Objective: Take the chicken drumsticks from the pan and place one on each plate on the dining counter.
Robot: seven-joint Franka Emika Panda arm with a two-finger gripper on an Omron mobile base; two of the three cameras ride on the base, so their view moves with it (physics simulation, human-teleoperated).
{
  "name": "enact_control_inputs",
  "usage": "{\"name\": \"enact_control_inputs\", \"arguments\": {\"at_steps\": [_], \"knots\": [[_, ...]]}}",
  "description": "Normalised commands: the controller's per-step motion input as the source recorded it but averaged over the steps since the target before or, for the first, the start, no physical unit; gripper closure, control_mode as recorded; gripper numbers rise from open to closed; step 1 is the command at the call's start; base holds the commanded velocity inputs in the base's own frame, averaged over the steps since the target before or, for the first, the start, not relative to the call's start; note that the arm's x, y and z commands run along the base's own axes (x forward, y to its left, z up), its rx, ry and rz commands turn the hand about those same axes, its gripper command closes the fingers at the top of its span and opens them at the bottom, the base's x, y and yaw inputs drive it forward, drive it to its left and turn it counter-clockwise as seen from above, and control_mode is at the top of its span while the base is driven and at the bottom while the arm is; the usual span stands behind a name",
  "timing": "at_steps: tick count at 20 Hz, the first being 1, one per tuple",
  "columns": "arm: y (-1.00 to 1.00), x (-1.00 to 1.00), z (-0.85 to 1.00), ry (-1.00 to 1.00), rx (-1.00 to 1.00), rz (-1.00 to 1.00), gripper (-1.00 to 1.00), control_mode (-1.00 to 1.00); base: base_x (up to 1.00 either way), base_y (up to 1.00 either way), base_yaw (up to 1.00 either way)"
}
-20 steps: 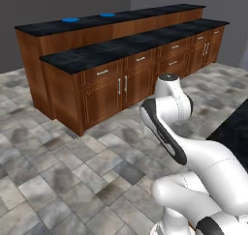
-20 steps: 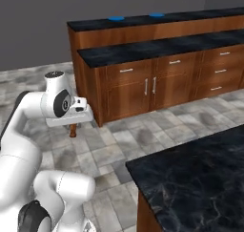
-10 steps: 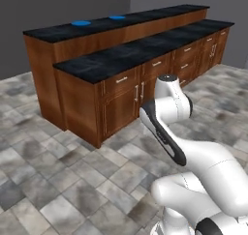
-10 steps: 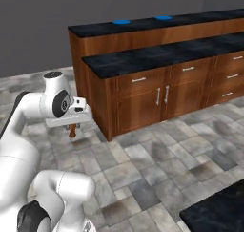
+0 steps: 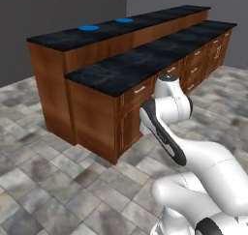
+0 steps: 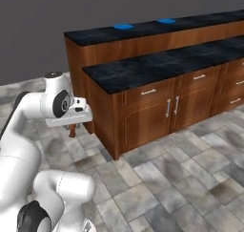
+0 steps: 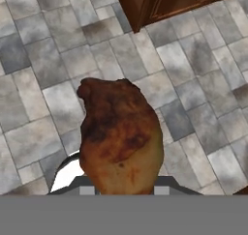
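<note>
My gripper (image 6: 74,125) is shut on one chicken drumstick (image 6: 72,130), which hangs below the hand over the tiled floor. In the hand view the orange-brown drumstick (image 7: 120,137) stands close before the camera and hides the fingertips. Two blue plates (image 5: 88,28) (image 5: 124,20) lie on the black top of the dining counter (image 5: 162,15), far from the gripper. From the right side the same plates (image 6: 123,26) (image 6: 166,21) sit on the dining counter (image 6: 202,21). The pan is out of view.
A lower counter (image 6: 157,66) with a black top and wooden cabinets stands in front of the dining counter. Its near corner (image 6: 97,112) is just right of the gripper. Grey stone floor tiles (image 5: 43,190) stretch all around.
Both base views have shifted, so the base has driven: the counters now look nearer and their left end sits further in. The gripper holds the drumstick as before.
</note>
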Motion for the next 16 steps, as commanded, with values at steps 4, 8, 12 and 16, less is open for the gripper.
{"name": "enact_control_inputs", "arguments": {"at_steps": [4,8,12,16], "knots": [[0.00,0.00,0.00,0.00,0.00,0.00,1.00,1.00,0.65,1.00,-0.03],[0.00,0.00,0.00,0.00,0.00,0.00,1.00,1.00,0.61,1.00,0.00],[0.00,0.00,0.00,0.00,0.00,0.00,1.00,1.00,0.63,1.00,0.00],[0.00,0.00,0.00,0.00,0.00,0.00,1.00,1.00,0.67,1.00,-0.04]]}}
